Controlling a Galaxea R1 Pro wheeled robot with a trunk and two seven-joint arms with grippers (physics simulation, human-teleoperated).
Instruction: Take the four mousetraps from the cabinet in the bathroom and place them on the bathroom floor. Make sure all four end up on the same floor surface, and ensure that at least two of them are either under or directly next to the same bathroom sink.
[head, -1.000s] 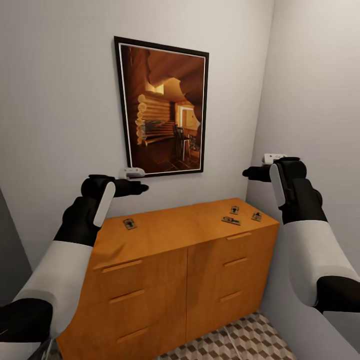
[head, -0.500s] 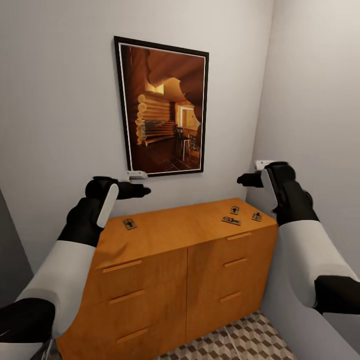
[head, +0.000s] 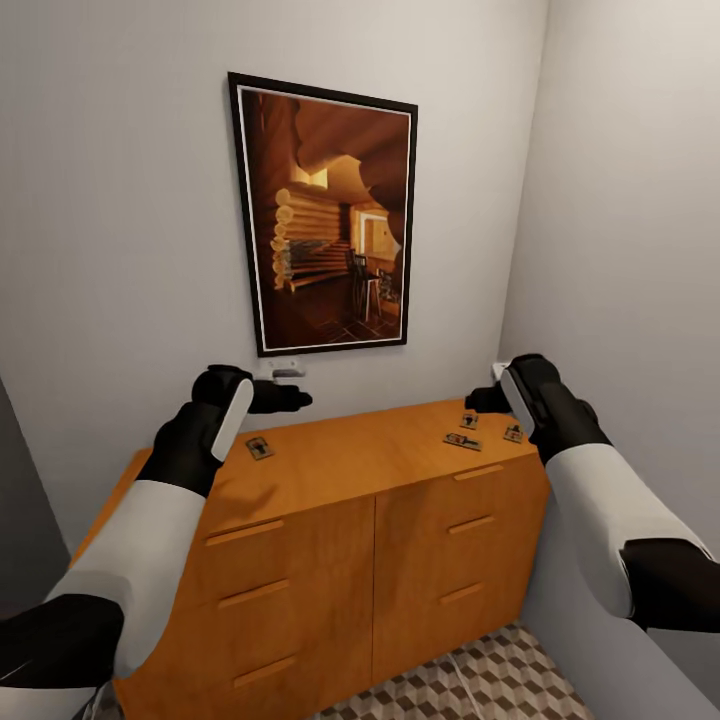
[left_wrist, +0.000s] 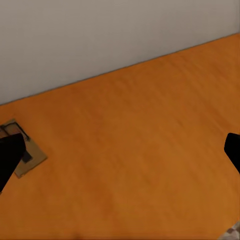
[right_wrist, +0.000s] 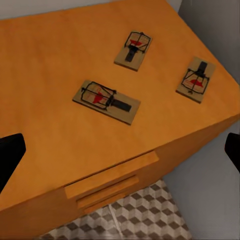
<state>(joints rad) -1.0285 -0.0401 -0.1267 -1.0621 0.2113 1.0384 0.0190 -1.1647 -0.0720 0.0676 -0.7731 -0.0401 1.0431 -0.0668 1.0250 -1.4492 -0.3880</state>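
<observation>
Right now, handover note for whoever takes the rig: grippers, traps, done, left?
Left gripper: open, empty, above the cabinet top near the lone mousetrap at its left end.
Right gripper: open, empty, above the three mousetraps at the right end: back one, front one, corner one.
Done: the robot stands at the cabinet with both arms over it. No trap picked up.
Left: grasp all four and set them on the bathroom floor, at least two under or beside one sink. No sink in sight from here.

Four mousetraps (head: 259, 448) (head: 462, 440) (head: 469, 420) (head: 513, 433), one cabinet (head: 340, 520), one picture (head: 325, 215).
</observation>
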